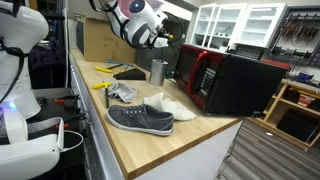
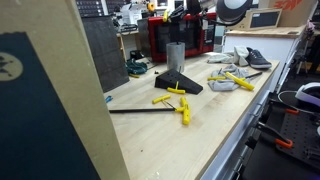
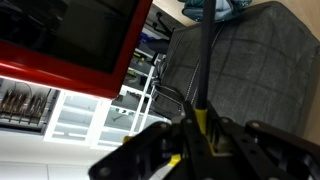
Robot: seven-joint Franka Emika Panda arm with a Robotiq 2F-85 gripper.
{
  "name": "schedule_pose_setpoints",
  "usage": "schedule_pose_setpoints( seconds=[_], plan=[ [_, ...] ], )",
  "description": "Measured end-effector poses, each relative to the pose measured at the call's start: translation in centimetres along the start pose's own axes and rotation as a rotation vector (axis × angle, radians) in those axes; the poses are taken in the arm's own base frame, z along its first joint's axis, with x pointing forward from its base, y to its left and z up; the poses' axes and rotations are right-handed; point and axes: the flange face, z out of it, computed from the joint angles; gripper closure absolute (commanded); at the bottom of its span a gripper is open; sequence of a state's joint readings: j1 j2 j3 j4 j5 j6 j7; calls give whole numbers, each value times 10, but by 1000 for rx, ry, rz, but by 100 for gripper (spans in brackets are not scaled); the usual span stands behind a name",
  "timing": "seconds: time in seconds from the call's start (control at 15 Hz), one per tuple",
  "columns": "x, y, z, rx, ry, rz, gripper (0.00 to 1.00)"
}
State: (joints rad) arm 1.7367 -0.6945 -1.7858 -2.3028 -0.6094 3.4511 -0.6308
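Gripping a yellow-handled rod (image 3: 206, 70), the tool (image 1: 161, 44) hangs above the grey cup (image 1: 157, 72).

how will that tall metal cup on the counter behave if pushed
The metal cup stands upright, taller than wide, so a push near its rim would probably tip it. Once down, its round wall would likely roll. It looks rigid and smooth; a low push may slide it.

No text, brand or number reads clearly in any view. The blue panel (image 2: 30, 105) has a pale round mark at its edge (too blurred to read). Microwave (image 1: 245, 85) and cardboard box (image 1: 100, 38) show no legible lettering.
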Motion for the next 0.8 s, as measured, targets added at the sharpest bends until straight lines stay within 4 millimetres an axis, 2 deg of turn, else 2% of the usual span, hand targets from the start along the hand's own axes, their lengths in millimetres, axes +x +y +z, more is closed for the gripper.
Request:
schedule_pose_setpoints(
  seconds=[0.33, 0.8],
  plan=[
    [-19, 12, -4, 2, 48, 98, 97],
    [-72, 18, -1, 23, 121, 241, 97]
  ],
)
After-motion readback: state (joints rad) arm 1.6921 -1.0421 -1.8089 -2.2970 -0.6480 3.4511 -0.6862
